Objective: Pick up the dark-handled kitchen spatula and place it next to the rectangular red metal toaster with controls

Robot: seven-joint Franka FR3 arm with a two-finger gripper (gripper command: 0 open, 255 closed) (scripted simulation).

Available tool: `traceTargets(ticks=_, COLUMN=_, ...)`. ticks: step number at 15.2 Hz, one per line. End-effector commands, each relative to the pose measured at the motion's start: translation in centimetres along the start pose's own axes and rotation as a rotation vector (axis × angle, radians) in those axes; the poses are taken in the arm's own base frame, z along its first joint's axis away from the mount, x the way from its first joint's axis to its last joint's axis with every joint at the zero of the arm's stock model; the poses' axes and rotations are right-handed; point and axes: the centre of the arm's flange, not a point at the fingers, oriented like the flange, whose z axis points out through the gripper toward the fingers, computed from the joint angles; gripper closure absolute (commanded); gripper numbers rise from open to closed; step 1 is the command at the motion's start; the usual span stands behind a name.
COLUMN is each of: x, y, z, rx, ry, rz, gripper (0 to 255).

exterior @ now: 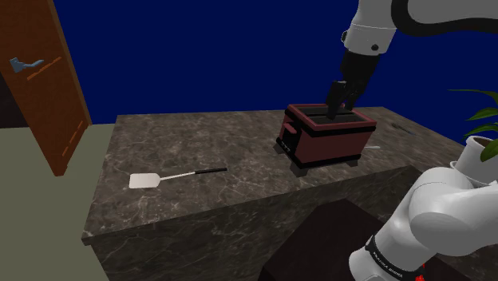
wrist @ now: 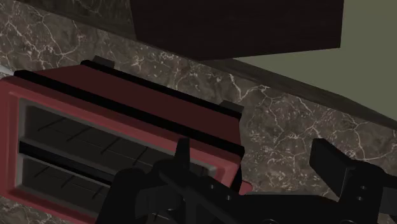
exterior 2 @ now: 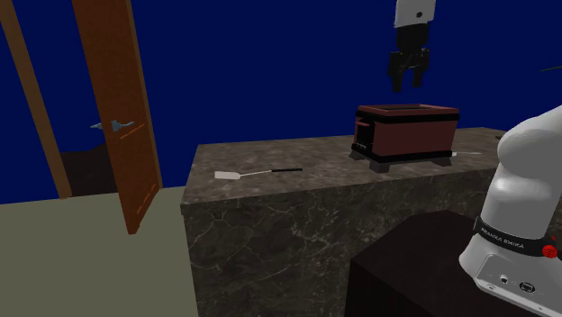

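One spatula on counter, gripper well apart, above toaster

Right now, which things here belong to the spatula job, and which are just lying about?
Job: spatula, toaster, gripper open above the toaster, counter.
Lying about: door, potted plant.

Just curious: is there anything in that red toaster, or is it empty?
Empty: the wrist view looks down into the toaster, and its openings show only bare dark racks.
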Motion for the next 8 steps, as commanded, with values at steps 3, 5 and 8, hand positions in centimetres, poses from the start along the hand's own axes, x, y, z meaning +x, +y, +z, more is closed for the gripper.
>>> traceTargets(ticks=3, x=2.3, y=-0.9, z=1.0, rx=0.004, ry=0.001, rz=-0.065, gripper=0)
traceTargets(ticks=5, x=4.5, y=-1.9, z=1.9, rx=0.007, ry=0.001, rz=-0.129, gripper=0)
traceTargets(ticks=8, x=7.7, y=-3.6, z=3.4, rx=0.012, ry=0.002, rz=-0.226, gripper=0)
